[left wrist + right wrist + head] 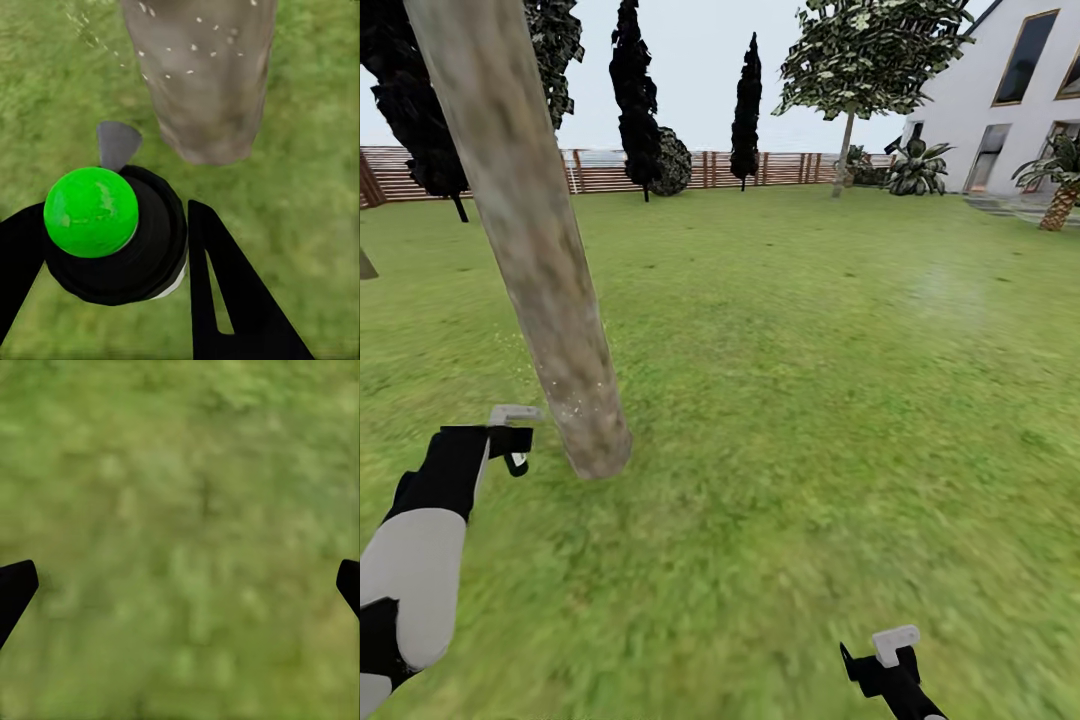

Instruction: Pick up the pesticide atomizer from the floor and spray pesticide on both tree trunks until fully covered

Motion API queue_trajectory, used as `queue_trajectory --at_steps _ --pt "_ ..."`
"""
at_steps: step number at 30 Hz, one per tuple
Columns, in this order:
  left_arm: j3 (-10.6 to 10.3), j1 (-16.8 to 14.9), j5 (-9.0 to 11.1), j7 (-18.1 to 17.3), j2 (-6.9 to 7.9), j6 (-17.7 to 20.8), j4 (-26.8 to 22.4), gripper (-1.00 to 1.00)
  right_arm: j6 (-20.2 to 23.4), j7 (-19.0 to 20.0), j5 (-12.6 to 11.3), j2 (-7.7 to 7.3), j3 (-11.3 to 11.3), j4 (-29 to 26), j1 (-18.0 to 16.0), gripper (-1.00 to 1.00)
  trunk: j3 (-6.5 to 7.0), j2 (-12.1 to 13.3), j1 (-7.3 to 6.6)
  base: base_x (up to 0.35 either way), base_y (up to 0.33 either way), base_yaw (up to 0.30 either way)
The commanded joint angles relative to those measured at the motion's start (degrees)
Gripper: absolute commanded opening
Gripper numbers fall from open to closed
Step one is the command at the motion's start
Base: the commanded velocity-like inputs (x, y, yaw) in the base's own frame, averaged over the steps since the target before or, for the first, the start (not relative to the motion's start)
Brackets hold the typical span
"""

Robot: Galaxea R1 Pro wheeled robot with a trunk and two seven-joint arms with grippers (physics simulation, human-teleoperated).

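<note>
Left gripper [112, 247]: black fingers closed around the pesticide atomizer [112, 236], a squat black bottle held at lower left of the left wrist frame. Its tip renders glossy green here, not red; the grey nozzle points toward the tree trunk [202, 82]. In the head view the same gripper [510, 440] sits at lower left, just beside the trunk base, apart from the bark.

Right gripper [180, 585]: fingers spread wide, only the dark tips at the frame edges, holding nothing; blurred grass between them. In the head view it [885, 660] hangs at bottom right, well apart from the trunk.

Pesticide [187, 49]: fine white specks dotting the lower trunk, a few drifting over the lawn [810, 400]. The upper trunk appears bare, though blur makes this uncertain.

Risks, as judged: spray stays low and leaves the upper trunk uncovered; nozzle drift sends mist onto grass; the smooth round bottle could twist in the grip. Second tree [847, 140], upper right, looks untreated.

Trunk: smooth, blotchy grey-brown column, leaning, looking narrower at base.
</note>
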Motion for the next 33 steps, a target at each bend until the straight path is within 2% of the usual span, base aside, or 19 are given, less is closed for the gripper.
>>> queue_trajectory --at_steps 1,5,7,14,19,30,32,33 --pt "0.1 -1.2 -0.6 -0.5 0.07 0.6 -0.1 -1.00 -0.2 0.1 0.1 -0.02 0.0 0.1 0.0 1.00 -0.05 0.0 -0.01 0.000 0.000 0.013" --pt "0.4 -1.7 -0.8 -0.5 0.12 0.8 -0.2 -1.00 -0.2 0.1 0.1 -0.02 0.0 0.1 0.0 1.00 -0.05 0.0 -0.01 0.000 0.000 0.002" --pt "0.5 -1.5 -0.8 -0.5 0.12 0.8 -2.0 -1.00 -0.2 0.1 0.1 -0.02 0.0 0.1 0.0 1.00 -0.05 0.0 -0.01 0.000 -0.078 0.000" --pt "0.4 -1.3 -0.6 -0.5 -0.13 0.8 -3.3 -1.00 -0.2 0.1 0.1 -0.02 0.1 0.1 0.0 1.00 -0.05 0.0 -0.01 0.000 -0.256 0.013" --pt "0.5 -1.3 -0.6 -0.5 -0.14 0.8 -3.3 -1.00 -0.2 0.1 0.1 -0.02 0.1 0.0 0.0 1.00 -0.05 0.0 -0.01 0.012 -0.273 0.208" --pt "0.6 -1.1 -0.6 -0.5 -0.20 0.7 -3.2 -1.00 -0.2 0.1 0.1 -0.11 0.0 0.0 0.0 1.00 -0.05 0.0 -0.01 0.203 -0.216 0.005" --pt "1.4 -0.9 -0.8 -0.5 0.09 0.6 -2.6 -1.00 -0.2 0.1 0.0 -0.10 0.0 0.0 0.0 1.00 -0.05 0.0 -0.01 0.165 -0.231 0.007" --pt "2.3 0.0 -0.8 -0.5 0.97 0.6 -2.7 -1.00 -0.2 0.1 0.1 -0.10 0.0 0.0 0.0 1.00 -0.06 0.0 -0.01 0.166 -0.232 0.091"
